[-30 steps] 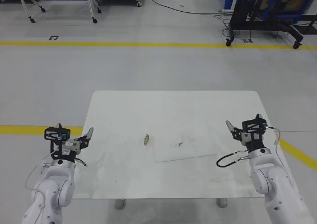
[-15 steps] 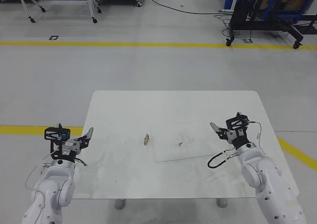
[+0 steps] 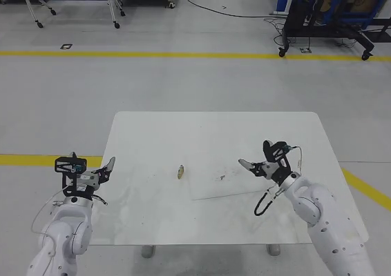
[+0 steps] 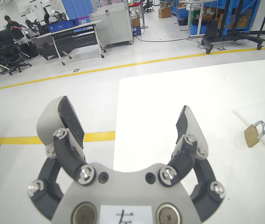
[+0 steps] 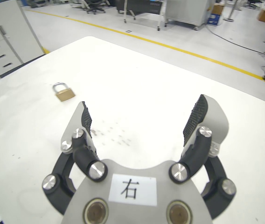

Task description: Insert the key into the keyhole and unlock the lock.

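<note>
From my station I took the padlock (image 3: 180, 171) as my mark. It lay on the white table (image 3: 216, 131), about midway between the near and far edges and somewhat toward the left side. It had a brass body and a silver shackle, and nothing touched it.

The left gripper (image 3: 92, 161) hung well to the left of the padlock, out past the table's edge and over the floor. Its jaws were spread wide with nothing between them. In the left wrist view the ribbed pads (image 4: 70, 120) of that gripper (image 4: 125, 113) stood far apart, and the padlock (image 4: 255, 135) sat on the table (image 4: 193, 89) well off to one side.

The right gripper (image 3: 254, 154) was to the right of the padlock and over the tabletop, nearer to it than the left gripper was but not close. Its jaws were likewise splayed and empty. In the right wrist view this gripper (image 5: 143, 104) pointed across the table (image 5: 146, 71), and the padlock (image 5: 63, 92) lay ahead of it with the shackle turned away (it looked seated in the body from there).

A patch of small dark marks (image 3: 222, 177) lay between the padlock and the right gripper. In the right wrist view these marks (image 5: 118, 138) sat just ahead of the jaws, and I could not tell whether the key was among them. A thin crease (image 3: 226, 195) ran across the table on the near side of the padlock, off to its right.
</note>
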